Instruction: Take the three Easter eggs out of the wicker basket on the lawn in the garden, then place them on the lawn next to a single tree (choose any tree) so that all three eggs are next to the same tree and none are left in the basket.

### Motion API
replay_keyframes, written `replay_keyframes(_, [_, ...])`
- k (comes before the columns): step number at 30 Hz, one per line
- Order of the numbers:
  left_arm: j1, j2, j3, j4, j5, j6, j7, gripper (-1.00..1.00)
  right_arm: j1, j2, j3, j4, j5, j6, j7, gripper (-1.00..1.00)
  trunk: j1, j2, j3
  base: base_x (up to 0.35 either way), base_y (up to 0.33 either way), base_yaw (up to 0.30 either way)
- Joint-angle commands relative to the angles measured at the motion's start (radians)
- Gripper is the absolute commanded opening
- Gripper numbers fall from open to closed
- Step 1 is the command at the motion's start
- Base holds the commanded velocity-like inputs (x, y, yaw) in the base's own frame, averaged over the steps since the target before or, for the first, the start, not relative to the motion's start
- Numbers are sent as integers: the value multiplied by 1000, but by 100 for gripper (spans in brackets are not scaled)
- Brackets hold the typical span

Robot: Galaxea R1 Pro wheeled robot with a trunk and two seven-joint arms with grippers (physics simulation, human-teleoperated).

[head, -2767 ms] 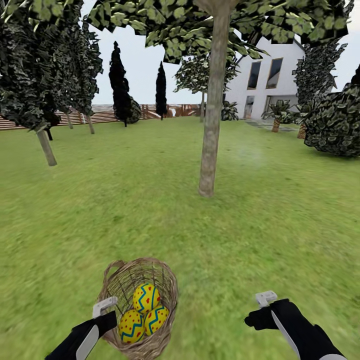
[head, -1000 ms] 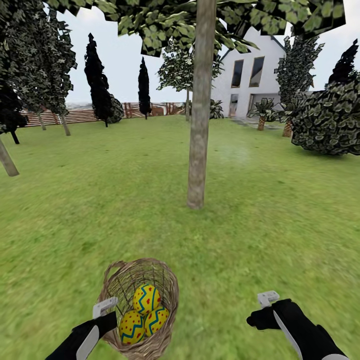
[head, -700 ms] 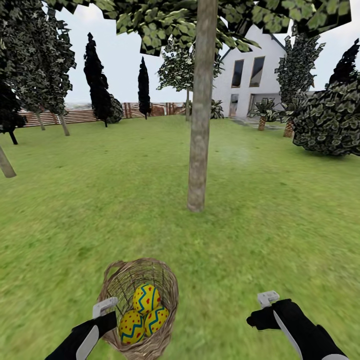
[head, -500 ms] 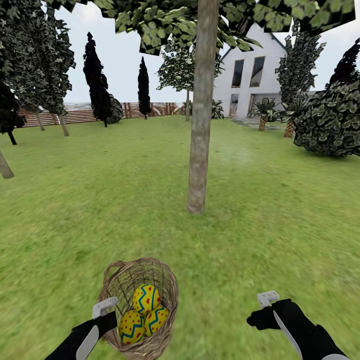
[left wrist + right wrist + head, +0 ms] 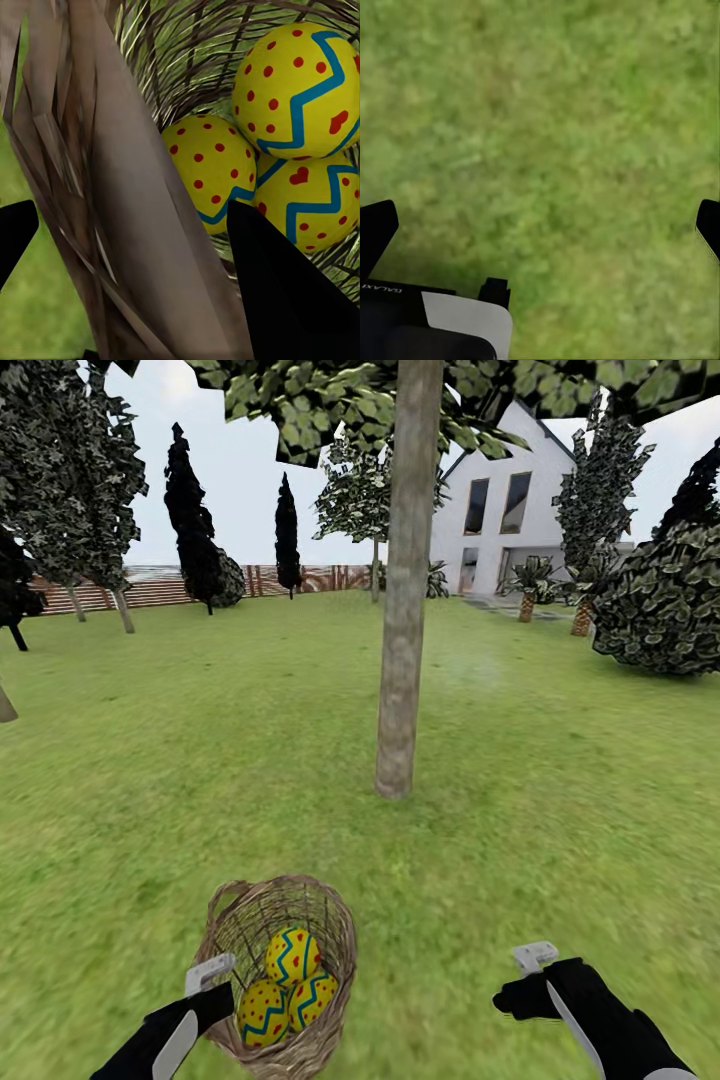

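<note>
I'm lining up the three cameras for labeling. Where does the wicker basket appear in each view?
Head view: the wicker basket sits low and left of centre, the left gripper at its rim.
Left wrist view: its woven wall runs across the near foreground, the three Easter eggs behind it.
Right wrist view: not in it; just lawn.
Shared landmark: the eggs.

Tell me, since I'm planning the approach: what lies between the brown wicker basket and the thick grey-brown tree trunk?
Only bare green lawn between the brown wicker basket and the grey-brown trunk, in the head view.
</note>
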State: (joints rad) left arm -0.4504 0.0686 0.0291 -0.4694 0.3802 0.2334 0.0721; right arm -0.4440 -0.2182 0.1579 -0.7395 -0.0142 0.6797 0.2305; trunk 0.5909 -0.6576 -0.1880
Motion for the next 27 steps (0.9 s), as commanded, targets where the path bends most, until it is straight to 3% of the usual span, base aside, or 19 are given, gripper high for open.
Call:
replay_keyframes(1, [0, 0, 0, -4, 11, 6, 5, -100, -1, -1, 4, -1, -1, 5, 1, 100, 1, -1, -2, 328, 0, 0])
replay_keyframes(27, [0, -1, 0, -3, 9, 6, 5, -100, -1, -1, 3, -2, -1, 5, 1, 100, 1, -1, -2, 329, 0, 0])
